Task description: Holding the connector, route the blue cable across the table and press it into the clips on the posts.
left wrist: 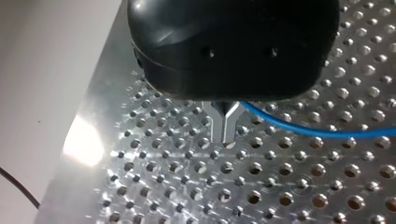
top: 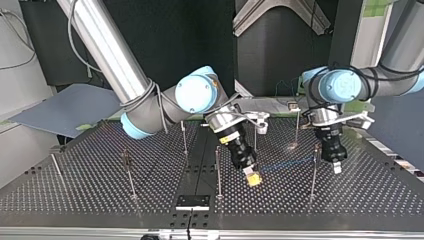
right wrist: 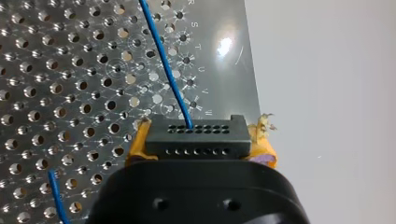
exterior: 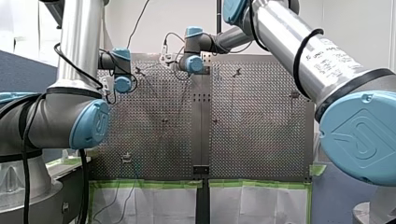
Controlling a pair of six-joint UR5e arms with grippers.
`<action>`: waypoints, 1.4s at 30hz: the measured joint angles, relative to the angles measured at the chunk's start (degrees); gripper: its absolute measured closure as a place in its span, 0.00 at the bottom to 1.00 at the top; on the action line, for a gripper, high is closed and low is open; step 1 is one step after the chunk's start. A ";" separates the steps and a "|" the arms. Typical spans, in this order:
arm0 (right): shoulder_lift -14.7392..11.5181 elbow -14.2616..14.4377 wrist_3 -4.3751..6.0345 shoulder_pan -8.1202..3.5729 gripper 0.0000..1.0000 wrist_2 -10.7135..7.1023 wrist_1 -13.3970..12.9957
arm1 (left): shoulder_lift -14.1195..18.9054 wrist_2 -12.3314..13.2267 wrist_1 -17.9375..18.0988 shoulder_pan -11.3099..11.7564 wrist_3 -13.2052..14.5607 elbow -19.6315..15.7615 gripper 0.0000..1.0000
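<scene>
Near the middle of the worktop (top: 75, 195), seen from across it, my right claw (top: 253, 178) points down at a slant. Its yellow pads (right wrist: 138, 142) are clamped on the connector (right wrist: 196, 137), a small black block with two rows of tiny holes in its face. The cable (right wrist: 166, 70) is thin and bright blue. It leaves one hole of the upper row and runs off straight over the perforated metal, and another stretch of it shows beside the claw. From across the worktop it stretches low from the connector toward my left claw (top: 338, 167), which hangs upright near one of the thin posts (top: 313, 172). At the left wrist the metal fingers (left wrist: 219, 123) stand together, and the cable comes out just beside them. Whether they pinch it I cannot tell.
</scene>
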 joint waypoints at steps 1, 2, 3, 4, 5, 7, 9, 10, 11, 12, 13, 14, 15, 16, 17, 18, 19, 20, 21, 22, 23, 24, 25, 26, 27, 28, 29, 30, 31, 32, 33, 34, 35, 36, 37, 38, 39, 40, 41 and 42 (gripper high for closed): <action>0.00 -0.15 0.00 -0.05 1.00 0.00 0.02 | -0.15 0.01 0.05 0.05 -0.12 0.08 1.00; 0.00 -0.33 0.00 -0.11 1.00 0.00 0.03 | -0.21 0.04 0.07 0.08 -0.19 0.13 1.00; 0.00 -0.54 0.00 -0.15 1.00 0.00 0.05 | -0.25 0.05 0.08 0.12 -0.26 0.16 1.00; 0.00 -0.66 0.00 -0.17 1.00 0.00 0.05 | -0.27 0.07 0.11 0.16 -0.37 0.19 1.00; 0.00 -0.74 0.00 -0.19 1.00 0.00 0.06 | -0.30 0.09 0.11 0.20 -0.62 0.21 1.00; 0.03 -0.86 0.01 -0.20 1.00 0.01 0.10 | -0.31 0.09 0.06 0.25 -1.27 0.20 1.00; 0.06 -0.90 0.00 -0.12 1.00 0.04 0.23 | -0.31 -0.06 -0.28 0.25 -2.03 0.20 0.92; 0.11 -0.90 0.00 -0.06 1.00 0.06 0.32 | -0.30 -0.33 -0.67 0.26 -2.59 0.19 0.80; 0.18 -0.91 0.01 0.01 1.00 0.08 0.45 | -0.29 -0.60 -0.98 0.27 -3.01 0.20 0.62; 0.29 -0.91 0.00 0.11 1.00 0.11 0.64 | -0.28 -0.93 -1.35 0.27 -3.43 0.20 0.62; 0.42 -0.92 0.00 0.18 1.00 0.13 0.79 | -0.27 -1.39 -1.87 0.28 -4.00 0.18 0.40; 0.56 -0.92 0.00 0.24 1.00 0.14 0.93 | -0.27 -1.79 -2.31 0.28 -4.45 0.15 0.24; 0.76 -0.93 0.00 0.32 1.00 0.16 1.11 | -0.25 -2.19 -2.71 0.26 -4.87 0.12 0.24; 0.94 -0.93 0.00 0.38 1.00 0.16 1.25 | -0.19 -2.73 -3.25 0.23 -5.35 -0.01 0.08; 1.15 -0.93 0.00 0.45 1.00 0.17 1.41 | -0.10 -3.13 -3.66 0.20 -5.63 -0.16 0.00; 1.44 -0.93 0.01 0.54 1.00 0.23 1.64 | 0.01 -3.53 -4.09 0.18 -5.83 -0.35 0.00; 1.69 -0.93 0.00 0.58 1.00 0.31 1.82 | 0.26 -4.07 -4.61 0.16 -5.97 -0.69 0.00; 1.92 -0.92 0.00 0.62 1.00 0.40 2.00 | 0.50 -4.49 -5.02 0.10 -6.01 -1.00 0.00; 2.23 -0.92 0.01 0.67 1.00 0.56 2.25 | 0.79 -4.91 -5.45 0.02 -6.01 -1.35 0.00; 2.48 -0.92 0.00 0.69 1.00 0.70 2.39 | 1.24 -5.40 -6.04 -0.10 -6.02 -1.85 0.00; 2.75 -0.92 0.00 0.70 1.00 0.88 2.52 | 1.63 -5.64 -6.46 -0.19 -6.06 -2.25 0.00; 3.11 -0.91 0.01 0.72 1.00 1.16 2.65 | 2.04 -5.78 -6.89 -0.27 -6.11 -2.67 0.00; 3.39 -0.89 0.00 0.71 1.00 1.40 2.73 | 2.58 -5.77 -7.49 -0.36 -6.21 -3.24 0.00; 3.67 -0.86 0.00 0.71 1.00 1.68 2.78 | 2.99 -5.63 -7.93 -0.42 -6.30 -3.66 0.00; 4.04 -0.80 0.00 0.70 1.00 2.08 2.83 | 3.45 -5.36 -8.37 -0.48 -6.39 -4.12 0.00; 4.30 -0.73 0.01 0.68 1.00 2.39 2.87 | 4.08 -4.90 -9.01 -0.56 -6.51 -4.75 0.00; 4.55 -0.67 0.01 0.65 1.00 2.68 2.90 | 4.51 -4.54 -9.46 -0.64 -6.63 -5.19 0.00; 4.86 -0.59 0.01 0.58 1.00 3.05 2.96 | 4.93 -4.17 -9.83 -0.71 -6.79 -5.61 0.00; 5.11 -0.51 0.01 0.51 1.00 3.32 3.03 | 5.52 -3.63 -10.25 -0.85 -7.05 -6.20 0.00; 5.35 -0.43 0.01 0.43 1.00 3.56 3.11 | 6.00 -3.17 -10.54 -0.97 -7.23 -6.69 0.00; 5.65 -0.30 0.00 0.32 1.00 3.81 3.24 | 6.44 -2.68 -10.82 -1.11 -7.37 -7.13 0.00; 5.85 -0.19 0.01 0.24 1.00 3.94 3.31 | 6.89 -2.05 -11.20 -1.32 -7.50 -7.58 0.00; 6.02 -0.05 0.00 0.18 1.00 4.04 3.37 | 7.13 -1.60 -11.48 -1.49 -7.57 -7.83 0.00; 6.20 0.17 -0.01 0.10 1.00 4.18 3.41 | 7.30 -1.16 -11.71 -1.64 -7.61 -8.00 0.00; 6.29 0.38 -0.01 0.03 1.00 4.26 3.42 | 7.45 -0.59 -11.95 -1.82 -7.67 -8.16 0.00; 6.36 0.63 0.00 -0.05 1.00 4.33 3.43 | 7.52 -0.19 -12.08 -1.95 -7.71 -8.24 0.00; 6.42 0.99 0.00 -0.14 1.00 4.36 3.45 | 7.57 0.15 -12.17 -2.08 -7.74 -8.30 0.00; 6.45 1.26 0.00 -0.23 1.00 4.38 3.46 | 7.61 0.42 -12.26 -2.24 -7.82 -8.34 0.00; 6.47 1.53 0.00 -0.32 1.00 4.38 3.47 | 7.65 0.54 -12.32 -2.36 -7.91 -8.37 0.00; 6.48 1.88 0.00 -0.47 1.00 4.39 3.49 | 7.71 0.61 -12.39 -2.47 -8.02 -8.39 0.00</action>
